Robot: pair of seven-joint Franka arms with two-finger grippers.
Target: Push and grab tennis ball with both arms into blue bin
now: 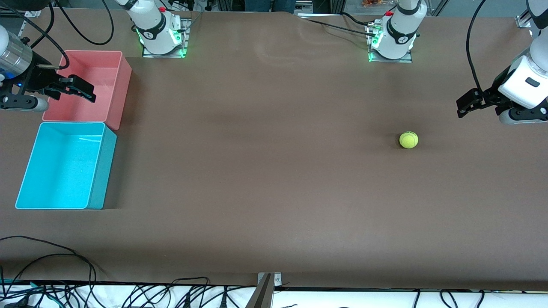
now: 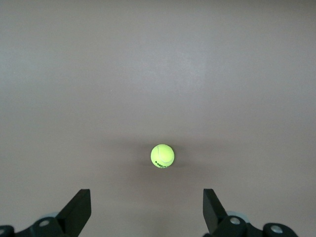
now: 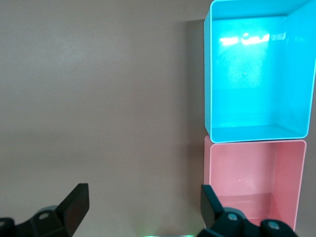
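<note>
A: How many things do we count on the table (image 1: 274, 179)?

B: We count three: one tennis ball (image 1: 409, 140), one blue bin (image 1: 64, 167) and one pink bin (image 1: 92, 85). The two bins touch each other at the right arm's end of the table, and the blue bin is the one nearer to the front camera. Both bins have nothing inside.

A: And where is the ball?

B: We see it on the bare table toward the left arm's end, well apart from both bins.

A: We have two grippers. What do their fingers do?

B: The left gripper (image 1: 466, 102) hangs over the table near the ball, not touching it. Its two fingers (image 2: 79, 210) stand wide apart and hold nothing. The right gripper (image 1: 77, 87) hangs over the table beside the bins. Its two fingers (image 3: 76, 205) are also spread wide, with nothing between them.
</note>
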